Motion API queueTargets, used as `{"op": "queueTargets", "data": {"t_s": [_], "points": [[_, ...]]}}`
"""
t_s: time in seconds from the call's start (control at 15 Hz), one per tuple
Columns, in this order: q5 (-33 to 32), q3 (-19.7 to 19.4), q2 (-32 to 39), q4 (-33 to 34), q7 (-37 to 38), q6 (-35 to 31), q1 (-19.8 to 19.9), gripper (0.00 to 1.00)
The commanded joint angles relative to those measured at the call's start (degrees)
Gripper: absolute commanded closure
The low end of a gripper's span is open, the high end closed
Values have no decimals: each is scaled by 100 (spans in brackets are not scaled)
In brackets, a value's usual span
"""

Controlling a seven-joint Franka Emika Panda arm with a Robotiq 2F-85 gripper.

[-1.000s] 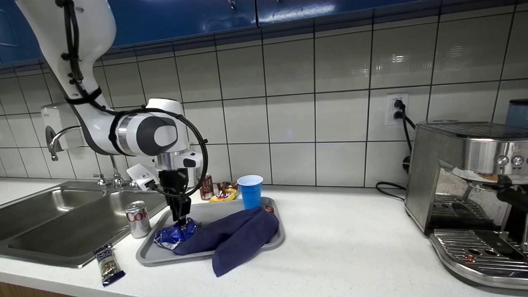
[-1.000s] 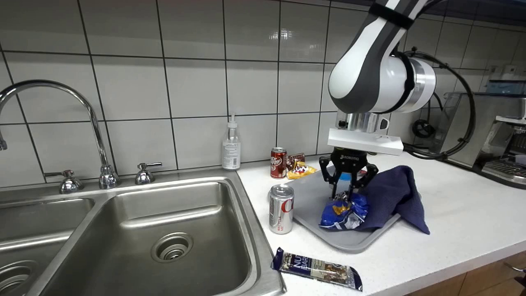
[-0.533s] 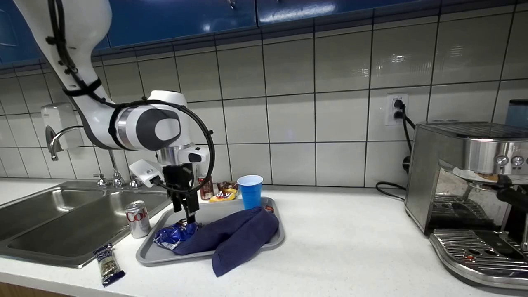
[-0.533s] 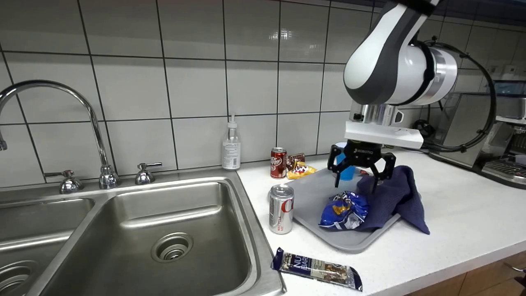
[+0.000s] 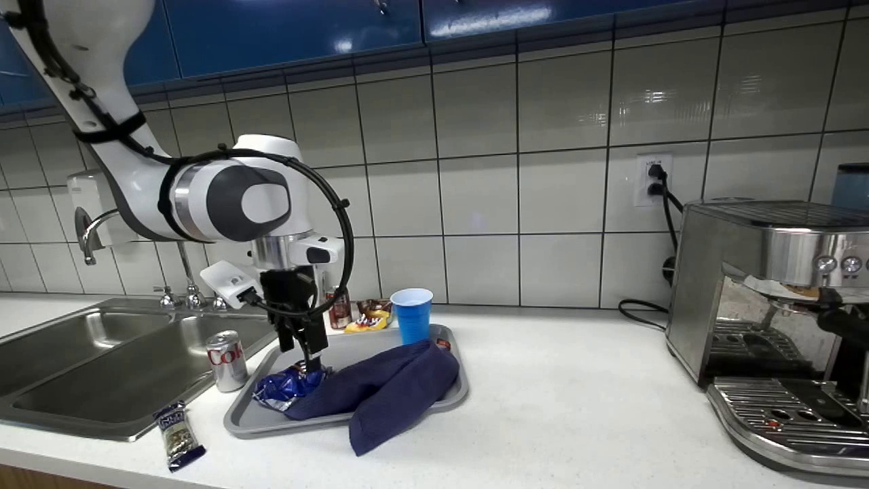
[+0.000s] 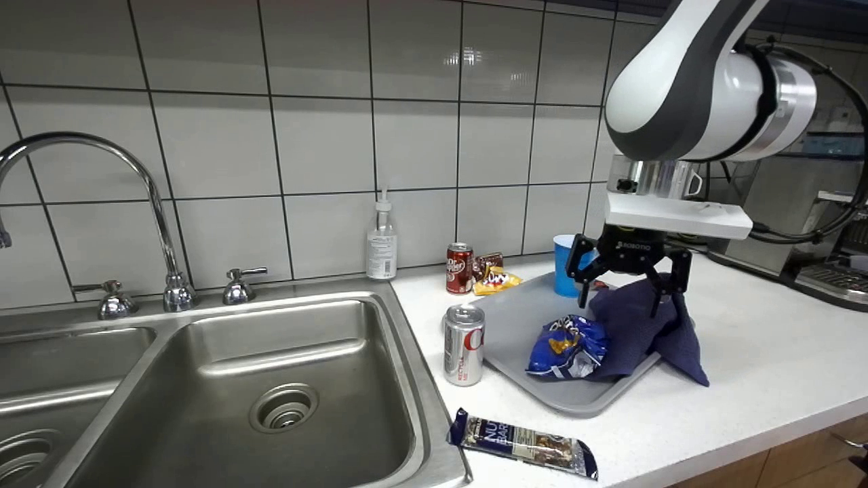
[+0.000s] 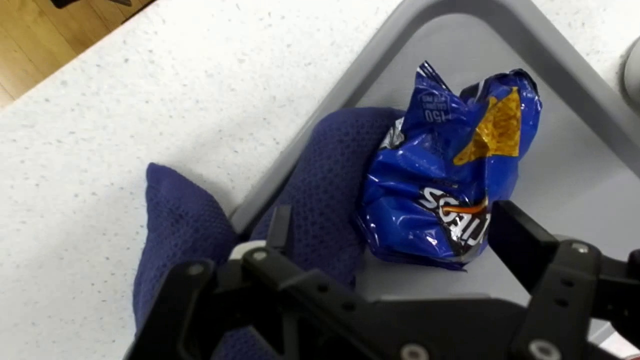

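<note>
Pincer (image 6: 619,303) jaws are spread wide apart, with a gap left between them. Below, the crumpled blue chip bag (image 7: 440,175) is laid on the grey tray (image 6: 515,325), near one corner; in an exterior view it is seen lower than the fingertips and apart from them. In the wrist view, its edge is overlapped by one finger (image 7: 522,245), while the navy towel (image 7: 325,185) is partly covered by the other.

On the bag, "150" can be read upside down; the larger white lettering is creased and only partly legible. "ROBOTIQ" is printed on the pincer itself. "Dr Pepper" is borne by the red can (image 6: 459,269), "RECYCLE ME" by the silver can (image 6: 464,346), and what seems to be "NUT BAR" by the wrapped bar (image 6: 522,444).

Against the bag, the towel is bunched, with one end draped over the tray's rim onto the white counter (image 5: 577,394). The blue cup (image 5: 412,316), stood at the tray's wall-side edge, is partly hidden by a finger in an exterior view. Between tray and sink (image 6: 426,386), the silver can is stood upright. Near the red can, a yellow packet (image 6: 497,280) is laid.
</note>
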State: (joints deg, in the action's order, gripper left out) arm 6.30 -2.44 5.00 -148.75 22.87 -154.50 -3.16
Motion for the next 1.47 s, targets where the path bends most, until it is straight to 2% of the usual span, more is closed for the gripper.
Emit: {"op": "queueTargets", "data": {"t_s": [0.0,0.47,0.8,0.87,1.4], "points": [[-155,45,-577,-451,-145,157,80,0],[-515,197,-1146,-1004,-854,4,74,0],[-367,365,-1409,-1230,-1648,29,-74,0],[-330,393,-1265,-1006,-1805,116,-119,0],[-376,681,-1361,-1087,-2349,35,-452,0]]}}
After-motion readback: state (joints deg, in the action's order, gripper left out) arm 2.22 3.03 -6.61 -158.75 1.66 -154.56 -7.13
